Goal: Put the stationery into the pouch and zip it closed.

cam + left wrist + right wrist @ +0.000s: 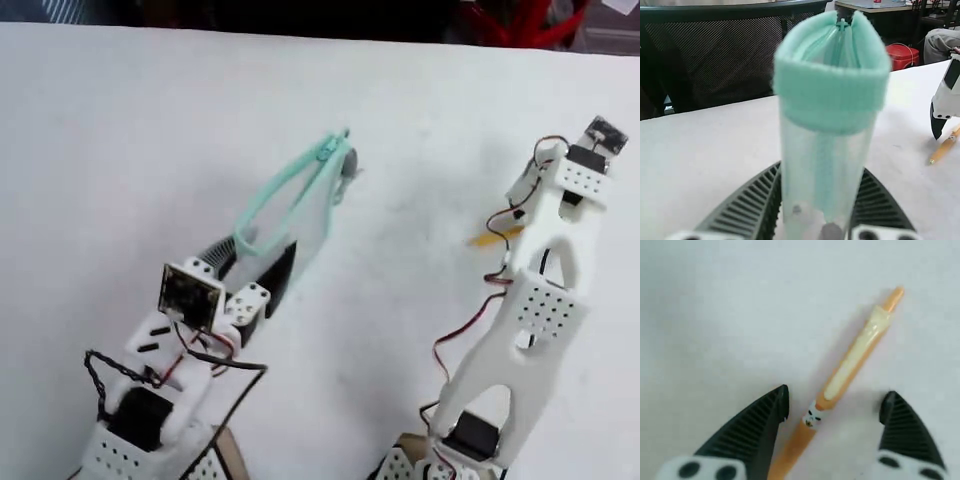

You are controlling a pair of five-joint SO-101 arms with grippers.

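Pouch [832, 95]: soft, light, floppy; clamped at base in left gripper [815, 210] fingers, mouth gaping. Pen [855, 360]: rigid, slick, light; lay flat on table [120, 130] between wide-spread right gripper [836, 392] fingers; judged best pinched across mid-barrel.

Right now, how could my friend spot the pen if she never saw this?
Find the white table, then the right arm. The pen lies flat between its open black jaws. It is long, thin and orange, while the pouch is mint green and see-through.
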